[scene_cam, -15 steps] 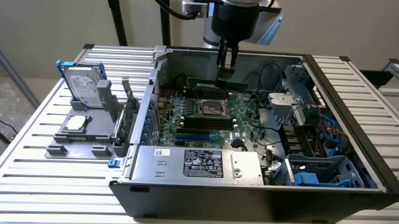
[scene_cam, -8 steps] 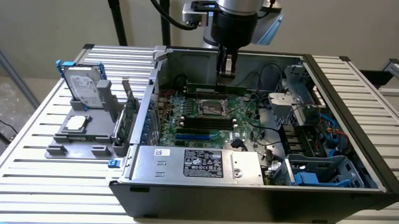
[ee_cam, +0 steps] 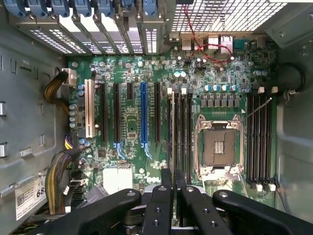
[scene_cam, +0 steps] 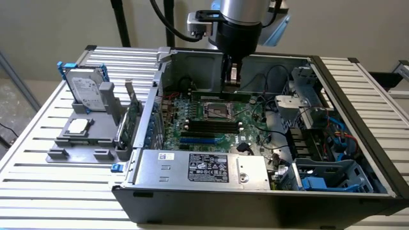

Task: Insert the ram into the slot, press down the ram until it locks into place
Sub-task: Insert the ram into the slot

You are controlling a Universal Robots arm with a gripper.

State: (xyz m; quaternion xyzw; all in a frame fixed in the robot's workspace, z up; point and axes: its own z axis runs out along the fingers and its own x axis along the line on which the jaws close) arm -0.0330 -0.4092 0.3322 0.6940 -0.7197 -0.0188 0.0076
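My gripper [scene_cam: 232, 79] hangs inside the open computer case, shut on the ram [scene_cam: 222, 94], a thin green stick held level above the motherboard [scene_cam: 191, 139]. In the wrist view the black fingers [ee_cam: 161, 196] pinch the ram [ee_cam: 172, 142], which shows edge-on as a pale thin line. It runs along the black memory slots [ee_cam: 182, 132] beside the CPU socket [ee_cam: 218, 147] and looks lined up over the slot nearest the blue slot's side. In the exterior view the slots [scene_cam: 208, 125] lie below and nearer than the ram, which is clear of the board.
A second bank of memory slots [ee_cam: 259, 142] lies on the socket's other side. The case walls [scene_cam: 357, 110], drive cage [scene_cam: 307, 105] and power supply [scene_cam: 198, 167] ring the board. On the exterior view's left, a grey fixture [scene_cam: 80, 139] carries a hard drive [scene_cam: 86, 91] and an expansion card [scene_cam: 131, 120].
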